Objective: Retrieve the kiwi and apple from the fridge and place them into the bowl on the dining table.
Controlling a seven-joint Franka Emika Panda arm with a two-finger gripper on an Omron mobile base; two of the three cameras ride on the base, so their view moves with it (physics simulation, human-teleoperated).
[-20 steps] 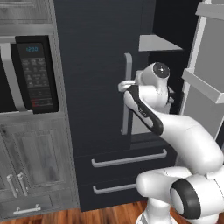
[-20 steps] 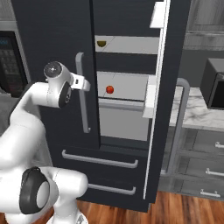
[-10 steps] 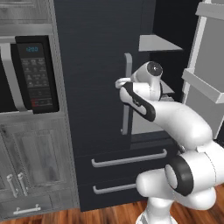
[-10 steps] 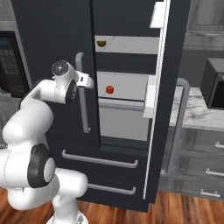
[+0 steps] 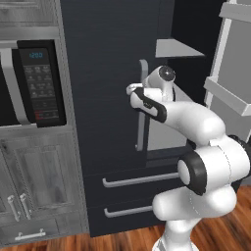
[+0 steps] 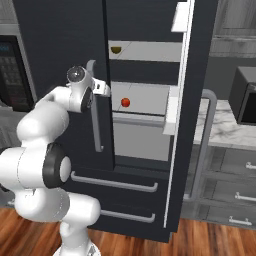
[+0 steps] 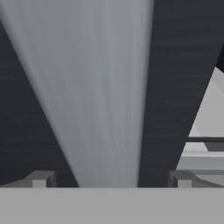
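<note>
The gripper (image 7: 111,180) stood with its jaws wide apart in the hand view, one fingertip either side of the silver handle (image 7: 98,96) of the fridge (image 7: 175,65), clamping nothing. In the left base view, the gripper (image 5: 133,89) sat at the handle (image 5: 142,105) of the fridge's closed left door, right of the microwave (image 5: 39,81). In the right base view, the fridge (image 6: 60,40) had its right door open; the apple (image 6: 125,102) rested on a middle shelf, the kiwi (image 6: 115,49) on the shelf above.

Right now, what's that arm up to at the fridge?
Gripper open, straddling left door handle. Apple on shelf, kiwi above. Right door open.
</note>
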